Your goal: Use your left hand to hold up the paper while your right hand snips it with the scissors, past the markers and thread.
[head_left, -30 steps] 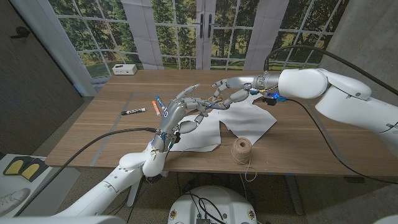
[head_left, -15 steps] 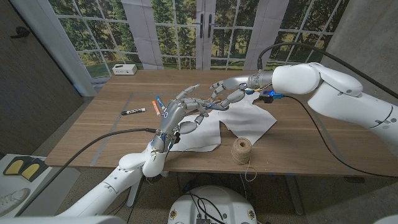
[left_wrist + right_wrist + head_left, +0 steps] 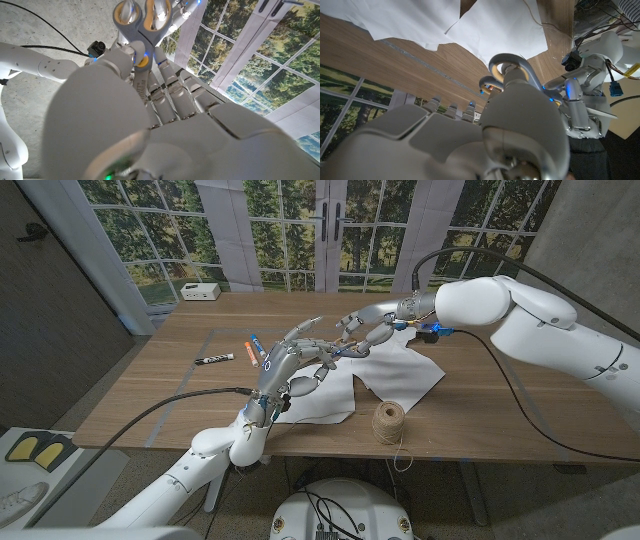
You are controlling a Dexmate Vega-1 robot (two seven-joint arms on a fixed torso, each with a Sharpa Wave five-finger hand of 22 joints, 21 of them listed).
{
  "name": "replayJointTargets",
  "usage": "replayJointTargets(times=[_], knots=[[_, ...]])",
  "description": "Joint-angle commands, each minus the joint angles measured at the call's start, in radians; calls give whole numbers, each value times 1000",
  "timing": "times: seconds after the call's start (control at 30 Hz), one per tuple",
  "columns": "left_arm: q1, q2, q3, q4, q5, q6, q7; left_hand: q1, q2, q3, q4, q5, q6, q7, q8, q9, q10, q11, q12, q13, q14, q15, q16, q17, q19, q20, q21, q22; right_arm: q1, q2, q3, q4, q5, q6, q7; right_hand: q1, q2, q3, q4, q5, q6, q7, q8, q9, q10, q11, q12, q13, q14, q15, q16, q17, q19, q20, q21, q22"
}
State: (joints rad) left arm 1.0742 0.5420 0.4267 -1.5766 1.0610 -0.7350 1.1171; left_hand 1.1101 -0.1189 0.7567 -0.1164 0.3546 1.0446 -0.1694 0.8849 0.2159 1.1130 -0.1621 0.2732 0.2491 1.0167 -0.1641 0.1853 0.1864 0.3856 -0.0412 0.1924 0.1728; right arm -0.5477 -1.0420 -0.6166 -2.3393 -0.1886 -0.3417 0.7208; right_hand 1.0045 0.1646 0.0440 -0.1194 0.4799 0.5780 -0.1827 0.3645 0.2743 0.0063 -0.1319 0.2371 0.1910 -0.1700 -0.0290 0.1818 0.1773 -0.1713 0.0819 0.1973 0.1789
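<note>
Two hands met above the middle of the desk. The left hand had its fingers closed on the blades of the grey-and-tan scissors and held them. In the left wrist view the loops stuck out past that hand's thumb. The blades could be made out in that view, and they were closed.

The left hand was raised off the desk at about 9 o'clock from the right hand. Its fingers were curled around the scissors. No paper could be seen between them. They pinched the scissors' blades.

The white paper lay on the desk under and at 5 o'clock of the two hands. A deep notch in its near edge suggested cutting already under way. The ball of thread stood just off the paper's near edge, with a loose strand trailing over the desk's front. The markers lay well apart at 9 o'clock.

The hands' closeness probably served to pass the scissors from the left hand to the right. As judged, the paper had not yet been lifted for the next snip.
</note>
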Motion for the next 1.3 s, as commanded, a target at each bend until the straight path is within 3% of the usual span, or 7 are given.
replayJointTargets(times=[0.03, 0.3, 0.83, 1.1, 1.13, 1.17, 1.3], knots=[[4, -3, 0, -1, 1, 6, 0, 1, 7, 0, 6, 8, 5, -6, 1, -2, 145, -35, 7, 125, -4, -77, 0, 0, 5, -142, 1, 3, -45, -15, 29, 12, 23, 44, -53, 16, -18, -16, -1, -4, 124, 23, 63, 22, 60, -12, 21, 2, -57, -27, 12, 1, -12, 2, 4, 2], [6, -8, -5, 1, 4, 2, 0, 0, 7, 0, 7, 8, 6, -6, 1, -3, 145, -35, 7, 125, -4, -77, 0, -1, 5, -142, 1, 3, -57, -22, 32, 8, 21, 39, -56, 29, -37, -35, -6, -4, 213, 49, 138, 60, 124, -18, 35, 4, -28, -34, 16, 2, 4, 4, 8, 3], [10, -20, -19, 19, 5, -14, 0, 0, 7, -1, 8, 8, 5, -7, 1, -3, 146, -35, 6, 127, -5, -78, 0, -1, 8, -142, 2, 3, -117, -37, 72, 8, 35, 69, -132, 44, -38, -74, 5, 8, 217, 68, 378, 303, 292, -3, 89, 32, 155, -67, 52, 14, 109, 20, 28, 5], [9, -22, -19, 28, 3, -16, 0, -1, 8, -1, 9, 8, 4, -5, -1, -6, 145, -35, 5, 127, -4, -77, 0, -1, 9, -141, 2, 3, -166, -43, 97, 17, 47, 96, -198, 21, -47, -102, 21, 13, 238, 80, 524, 442, 338, 19, 119, 57, 224, -69, 61, 24, 146, 31, 30, 6], [9, -22, -19, 29, 2, -16, 0, -1, 8, -1, 9, 7, 5, -4, 0, -5, 146, -35, 5, 126, -4, -77, 0, 0, 9, -141, 2, 3, -170, -43, 99, 20, 53, 101, -202, -6, -63, -123, 32, 14, 271, 100, 583, 490, 362, 11, 133, 65, 244, -70, 62, 25, 156, 36, 30, 7], [10, -21, -19, 29, 1, -15, 0, -1, 8, -1, 9, 7, 5, -6, -3, -9, 146, -35, 5, 126, -4, -77, 0, -1, 10, -141, 2, 3, -179, -43, 103, 21, 51, 108, -216, -17, -65, -133, 38, 17, 292, 99, 613, 506, 381, 5, 143, 69, 257, -76, 63, 27, 161, 37, 29, 7], [9, -20, -19, 32, -1, -16, 0, -1, 8, -1, 9, 7, 5, -4, -4, -10, 147, -35, 5, 127, -3, -78, 1, 0, 10, -141, 2, 3, -200, -44, 120, 26, 71, 126, -245, -44, -53, -149, 56, 20, 393, 133, 655, 465, 424, -31, 161, 75, 297, -97, 68, 30, 189, 31, 31, 8]])
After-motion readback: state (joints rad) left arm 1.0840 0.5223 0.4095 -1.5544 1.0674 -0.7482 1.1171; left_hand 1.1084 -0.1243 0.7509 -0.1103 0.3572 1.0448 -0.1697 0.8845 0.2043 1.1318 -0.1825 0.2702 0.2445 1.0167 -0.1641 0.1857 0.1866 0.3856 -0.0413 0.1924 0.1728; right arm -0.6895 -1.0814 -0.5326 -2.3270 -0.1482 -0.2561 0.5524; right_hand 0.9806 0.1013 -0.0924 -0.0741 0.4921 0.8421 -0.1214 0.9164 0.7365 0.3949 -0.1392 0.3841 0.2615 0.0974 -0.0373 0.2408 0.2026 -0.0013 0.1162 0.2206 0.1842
